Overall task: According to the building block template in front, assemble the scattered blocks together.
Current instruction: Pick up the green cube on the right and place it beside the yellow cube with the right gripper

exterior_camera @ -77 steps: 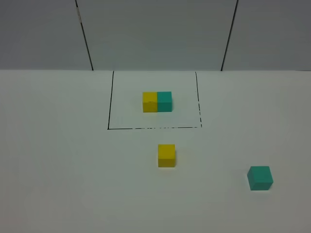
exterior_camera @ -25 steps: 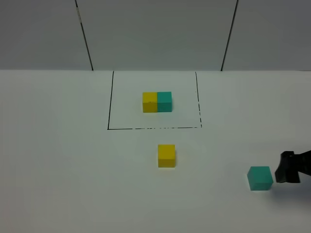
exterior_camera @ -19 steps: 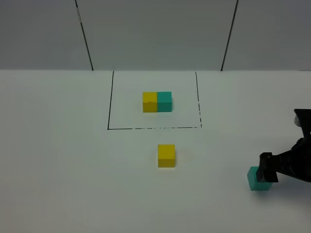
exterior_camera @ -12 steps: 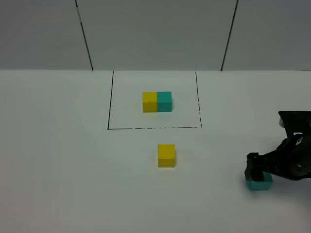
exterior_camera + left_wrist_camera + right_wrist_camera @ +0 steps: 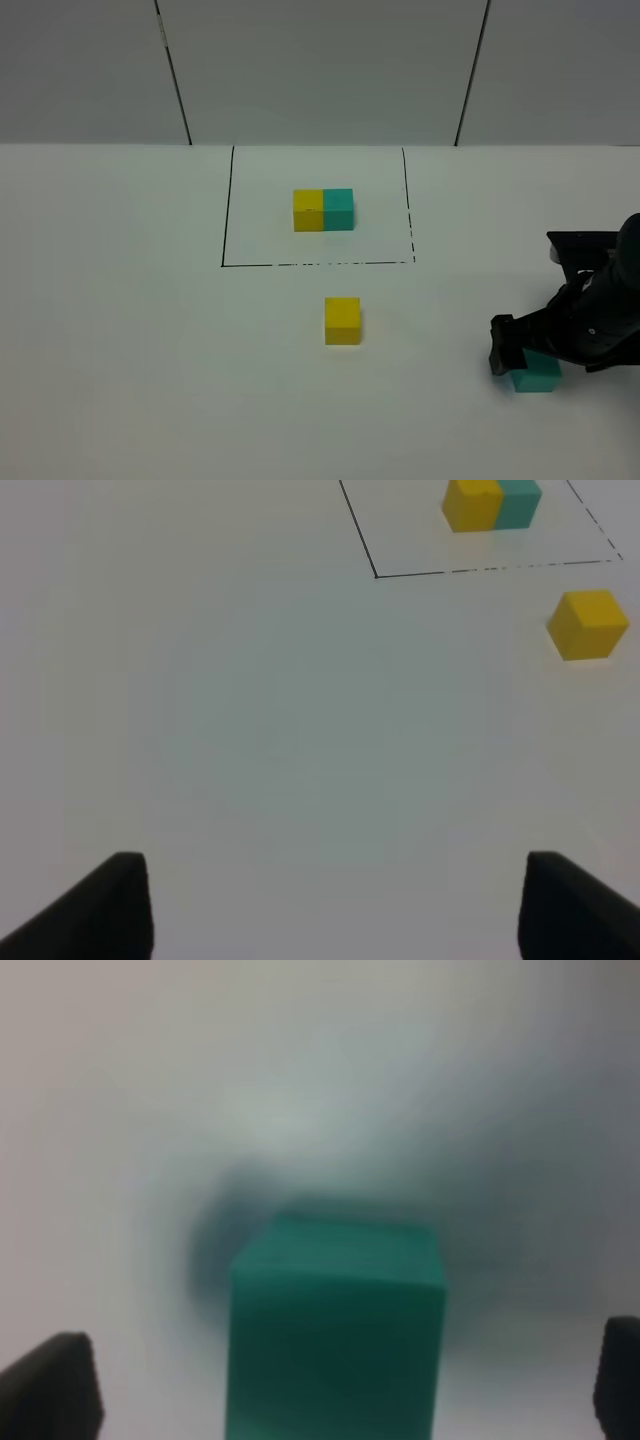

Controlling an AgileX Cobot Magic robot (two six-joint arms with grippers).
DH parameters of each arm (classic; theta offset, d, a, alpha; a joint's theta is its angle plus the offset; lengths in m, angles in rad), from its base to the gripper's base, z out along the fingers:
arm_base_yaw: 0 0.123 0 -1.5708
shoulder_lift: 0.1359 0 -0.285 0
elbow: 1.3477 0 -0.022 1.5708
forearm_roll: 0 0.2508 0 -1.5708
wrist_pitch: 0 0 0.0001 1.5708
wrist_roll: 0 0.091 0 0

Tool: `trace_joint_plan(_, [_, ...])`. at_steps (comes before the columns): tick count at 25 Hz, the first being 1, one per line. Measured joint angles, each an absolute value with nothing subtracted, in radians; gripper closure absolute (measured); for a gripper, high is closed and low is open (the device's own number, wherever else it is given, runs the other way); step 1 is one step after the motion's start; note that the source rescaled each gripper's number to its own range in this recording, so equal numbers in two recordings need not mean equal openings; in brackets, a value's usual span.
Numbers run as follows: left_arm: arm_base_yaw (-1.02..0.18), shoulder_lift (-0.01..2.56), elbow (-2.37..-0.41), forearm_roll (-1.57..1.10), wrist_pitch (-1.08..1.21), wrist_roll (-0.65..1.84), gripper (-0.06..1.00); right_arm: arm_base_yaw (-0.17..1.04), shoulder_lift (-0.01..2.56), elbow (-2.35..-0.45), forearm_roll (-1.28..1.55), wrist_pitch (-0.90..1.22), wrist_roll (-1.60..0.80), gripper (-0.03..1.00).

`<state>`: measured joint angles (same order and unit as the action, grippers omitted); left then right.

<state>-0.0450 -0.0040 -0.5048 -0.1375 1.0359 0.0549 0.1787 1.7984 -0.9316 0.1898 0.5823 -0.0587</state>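
R claw (image 5: 335,1390) released, jaws wide either side of teal cube (image 5: 538,376), not touching it. L claw (image 5: 335,910) also released, empty. Yellow cube (image 5: 342,320) sits near template (image 5: 323,210), apart.

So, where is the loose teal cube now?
Exterior high view: the loose teal cube sits lower right, beneath the open right tool, right of the loose yellow cube.

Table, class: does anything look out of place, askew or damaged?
Nothing odd. The loose teal cube lies far right of the loose yellow cube, not yet joined, between the jaws of the open right gripper.
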Motion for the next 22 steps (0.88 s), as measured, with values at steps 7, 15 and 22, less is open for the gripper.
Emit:
trace_joint_plan(7, [-0.045, -0.004, -0.505, -0.137, 1.036, 0.055, 0.29, 0.179, 1.821, -0.932, 0.188, 0.589, -0.058, -0.03])
trace_joint_plan(15, [-0.045, -0.004, -0.505, -0.137, 1.036, 0.055, 0.29, 0.179, 1.864, -0.932, 0.187, 0.585, -0.058, -0.03])
trace_joint_plan(22, [-0.045, -0.004, -0.505, -0.137, 1.036, 0.056, 0.29, 0.179, 1.875, -0.936, 0.183, 0.561, -0.055, -0.01])
